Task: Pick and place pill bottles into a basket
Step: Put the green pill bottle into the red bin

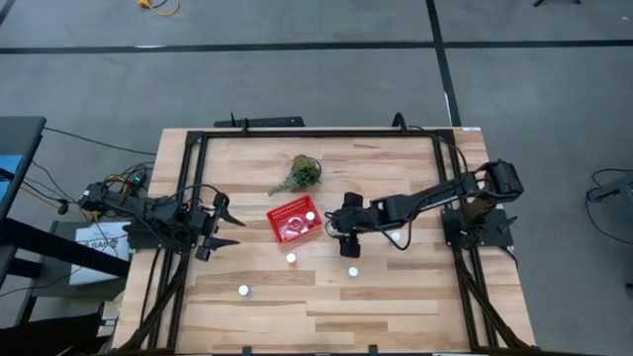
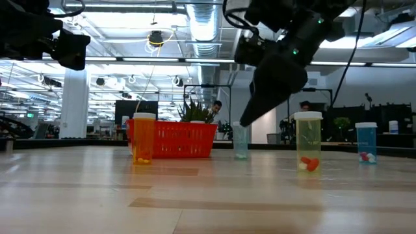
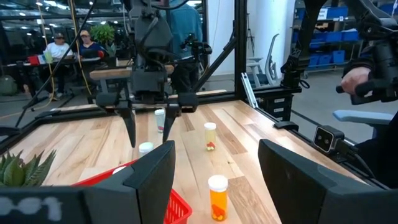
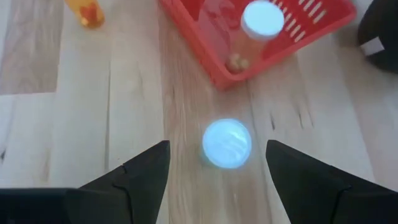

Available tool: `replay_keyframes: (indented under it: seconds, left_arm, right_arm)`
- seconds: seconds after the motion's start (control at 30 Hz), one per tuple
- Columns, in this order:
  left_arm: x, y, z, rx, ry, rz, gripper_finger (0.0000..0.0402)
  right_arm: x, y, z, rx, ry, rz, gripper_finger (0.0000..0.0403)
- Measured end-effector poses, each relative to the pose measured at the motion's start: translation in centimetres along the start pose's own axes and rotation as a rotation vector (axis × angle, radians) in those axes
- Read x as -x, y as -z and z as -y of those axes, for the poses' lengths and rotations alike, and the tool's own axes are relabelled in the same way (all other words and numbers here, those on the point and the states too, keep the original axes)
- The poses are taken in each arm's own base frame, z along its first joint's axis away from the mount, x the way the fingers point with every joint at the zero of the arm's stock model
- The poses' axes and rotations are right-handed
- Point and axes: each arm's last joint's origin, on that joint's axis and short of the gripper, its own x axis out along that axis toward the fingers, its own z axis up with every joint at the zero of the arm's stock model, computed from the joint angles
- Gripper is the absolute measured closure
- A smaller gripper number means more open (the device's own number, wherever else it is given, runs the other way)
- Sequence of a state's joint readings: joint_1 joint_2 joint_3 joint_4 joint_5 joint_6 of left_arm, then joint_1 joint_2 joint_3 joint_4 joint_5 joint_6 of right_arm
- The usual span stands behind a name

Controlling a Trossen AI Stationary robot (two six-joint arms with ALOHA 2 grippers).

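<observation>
Right gripper [image 4: 214, 163]: wide open, empty, poised above a bottle [image 4: 226, 143] centred between its fingers, basket [image 4: 211, 65] just beyond. Advice: descend straight, close below the cap.

Open lane under the right gripper, basket close ahead

The right gripper [image 4: 216, 163] hangs spread above one pill bottle [image 4: 226, 144], with bare surface [image 1: 396, 297] either side of it. Just beyond stands the red basket [image 1: 294, 222]; the leafy clump [image 1: 300, 175] sits past that. The left gripper [image 1: 224, 226] waits beyond the basket, well apart.
</observation>
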State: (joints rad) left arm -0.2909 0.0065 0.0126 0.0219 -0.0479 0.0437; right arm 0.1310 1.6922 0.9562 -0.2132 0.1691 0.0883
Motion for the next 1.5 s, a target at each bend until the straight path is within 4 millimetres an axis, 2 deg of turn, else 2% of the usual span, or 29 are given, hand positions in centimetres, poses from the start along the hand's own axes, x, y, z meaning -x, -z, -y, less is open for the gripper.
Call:
replay_keyframes:
  seconds: [0.13,0.53,0.67,0.93,1.03,1.2,1.33,1.5]
  left_arm:
    - [0.0,0.0,0.0,0.01,0.0,0.0,0.018]
    - [0.0,0.0,0.0,0.002,0.0,0.0,0.018]
    - [0.0,0.0,0.0,0.006,0.0,0.0,0.018]
    - [0.0,0.0,0.0,0.009,0.0,0.0,0.018]
    - [0.0,0.0,0.0,0.0,0.0,0.0,0.018]
    - [0.0,0.0,0.0,0.009,0.0,0.0,0.018]
    - [0.0,0.0,0.0,0.002,0.0,0.0,0.018]
    - [0.0,0.0,0.0,0.004,0.0,0.0,0.018]
  right_arm:
    - [-1.0,0.1,-0.2,0.01,-0.011,0.004,0.0142]
    - [-1.4,0.1,0.3,-0.004,-0.002,0.002,0.0148]
    - [-1.4,0.1,0.3,-0.004,-0.002,0.004,0.0181]
    - [-1.4,-0.1,0.3,-0.001,-0.003,0.021,0.0277]
    - [-1.4,-0.2,0.3,0.012,-0.004,0.032,0.0295]
    - [-1.3,-0.6,0.2,0.025,-0.006,0.053,0.0278]
    - [-0.8,-1.8,-0.1,0.042,-0.011,0.08,0.0262]
    - [0.4,-3.8,-0.9,0.104,-0.027,0.098,0.0283]
